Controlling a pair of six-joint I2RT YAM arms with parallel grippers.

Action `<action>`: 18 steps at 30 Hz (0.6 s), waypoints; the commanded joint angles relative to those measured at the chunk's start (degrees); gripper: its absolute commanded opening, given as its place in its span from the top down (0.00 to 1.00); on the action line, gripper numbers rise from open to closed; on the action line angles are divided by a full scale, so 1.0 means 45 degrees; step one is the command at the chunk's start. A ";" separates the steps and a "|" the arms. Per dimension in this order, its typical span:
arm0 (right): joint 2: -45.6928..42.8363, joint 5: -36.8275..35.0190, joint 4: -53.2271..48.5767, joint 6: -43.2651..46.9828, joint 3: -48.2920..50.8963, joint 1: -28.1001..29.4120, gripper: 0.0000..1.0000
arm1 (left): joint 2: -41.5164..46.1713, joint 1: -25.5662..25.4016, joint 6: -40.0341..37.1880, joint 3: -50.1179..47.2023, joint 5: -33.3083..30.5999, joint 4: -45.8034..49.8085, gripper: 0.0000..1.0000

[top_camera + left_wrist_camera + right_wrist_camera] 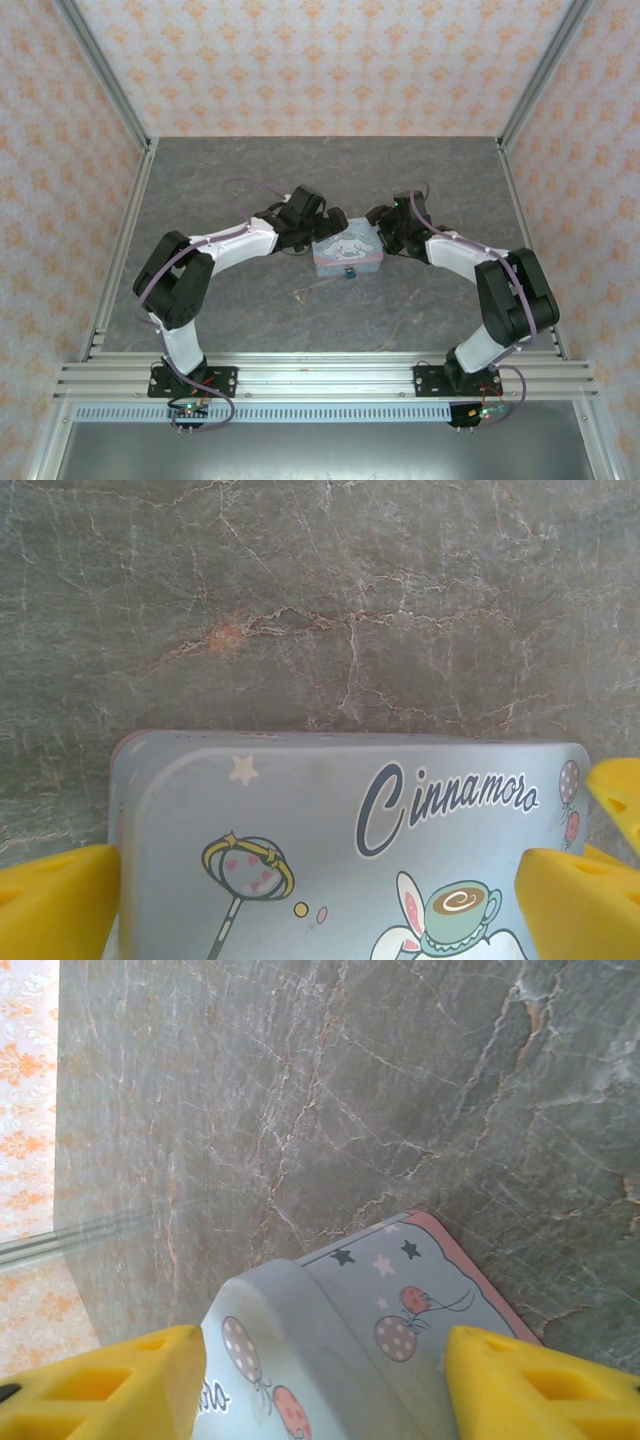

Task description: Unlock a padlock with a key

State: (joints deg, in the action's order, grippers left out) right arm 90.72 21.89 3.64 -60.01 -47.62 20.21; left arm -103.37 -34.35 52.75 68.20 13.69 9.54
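Observation:
The padlock [351, 272], tiny and teal-blue, hangs at the near edge of the pale cartoon-printed tin [347, 250] in the middle of the table. I can't make out the key on the table. My left gripper [308, 232] is at the tin's left end. Its yellow fingers [55, 905] stand wide open over the lid [330, 820]. My right gripper [388, 232] is at the tin's right end, open, with the tin's corner [330, 1340] between its fingers [530, 1390].
The grey marbled tabletop [240, 180] stretches free behind and to both sides of the tin. Patterned walls and metal rails [125, 250] bound the table on the left, right and back.

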 commanded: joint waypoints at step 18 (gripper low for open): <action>-0.1316 -0.0711 -0.0259 0.0130 0.0592 -0.0499 0.10 | -0.0265 0.0350 -0.0720 0.1226 0.0271 0.0394 0.00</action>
State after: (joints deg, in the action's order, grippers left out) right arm 88.09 20.95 3.84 -60.01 -46.44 19.49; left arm -104.66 -33.26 50.87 72.18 14.59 10.70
